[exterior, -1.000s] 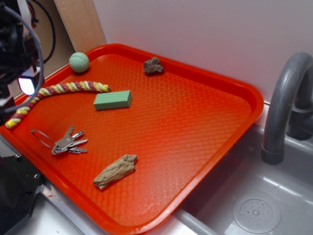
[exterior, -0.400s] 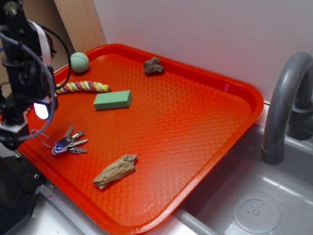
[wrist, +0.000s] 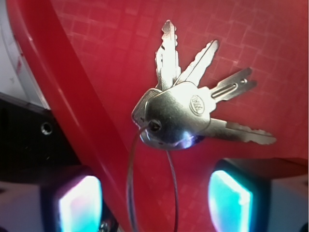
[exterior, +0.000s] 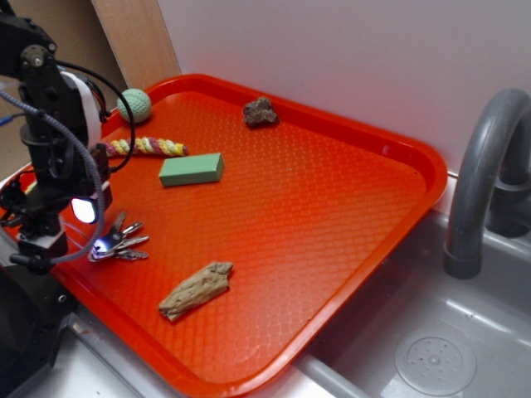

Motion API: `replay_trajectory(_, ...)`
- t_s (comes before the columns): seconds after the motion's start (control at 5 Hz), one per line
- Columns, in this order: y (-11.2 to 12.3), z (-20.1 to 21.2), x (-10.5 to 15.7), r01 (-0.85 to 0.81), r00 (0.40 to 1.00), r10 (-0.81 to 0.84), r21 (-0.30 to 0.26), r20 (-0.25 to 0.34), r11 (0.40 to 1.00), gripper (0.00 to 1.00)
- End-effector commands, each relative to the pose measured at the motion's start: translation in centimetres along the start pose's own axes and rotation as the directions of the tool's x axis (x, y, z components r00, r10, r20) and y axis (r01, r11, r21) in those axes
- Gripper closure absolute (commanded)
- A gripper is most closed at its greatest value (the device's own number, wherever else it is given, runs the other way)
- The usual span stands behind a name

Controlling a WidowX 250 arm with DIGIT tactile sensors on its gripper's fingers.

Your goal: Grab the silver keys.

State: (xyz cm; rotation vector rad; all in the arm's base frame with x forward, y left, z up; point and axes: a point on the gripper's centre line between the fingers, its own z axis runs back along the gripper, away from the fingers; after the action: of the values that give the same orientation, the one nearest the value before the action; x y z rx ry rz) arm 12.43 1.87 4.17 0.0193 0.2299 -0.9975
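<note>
- Tool (exterior: 51, 242): poised over the tray's 9 o'clock rim; pads (wrist: 77, 203) spread apart, gripping nothing.
- Silver keys (exterior: 119, 241): flat on the red tray (exterior: 332, 207), at 3 o'clock from the tool; four blades fanned, wire ring (wrist: 152, 193) running between the pads.
- Green block (exterior: 192, 169): 1 o'clock of the keys.
- Wood piece (exterior: 196, 290): 5 o'clock.

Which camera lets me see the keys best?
The wrist view. The keys fill the picture there: four fanned silver blades, their heads stacked on a thin wire ring, lying on the red tray. In the exterior view the keys are small, near the tray's left edge, and the arm hides most of the ring.
</note>
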Motion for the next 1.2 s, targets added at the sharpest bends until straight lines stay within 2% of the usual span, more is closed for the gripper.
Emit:
replay_trajectory(0.0, 0.7, 0.1, 0.4, -0.016, 1.000, 0.016, -0.017, -0.015, 1.000, 1.00)
replay_trajectory(0.4, 1.1, 1.6, 0.1, -0.053, 0.998, 0.052, -0.025, -0.044, 0.998, 1.00)
replay_trajectory(0.6, 2.5, 7.0, 0.3, -0.236, 0.969, 0.237, -0.023, 0.067, 0.972, 1.00)
replay_trajectory(0.8, 3.7, 12.7, 1.0, -0.465, 0.871, 0.465, -0.043, 0.159, 0.885, 1.00)
replay_trajectory(1.0, 3.8, 17.7, -0.9, -0.635, 0.696, 0.646, -0.152, 0.314, 0.757, 1.00)
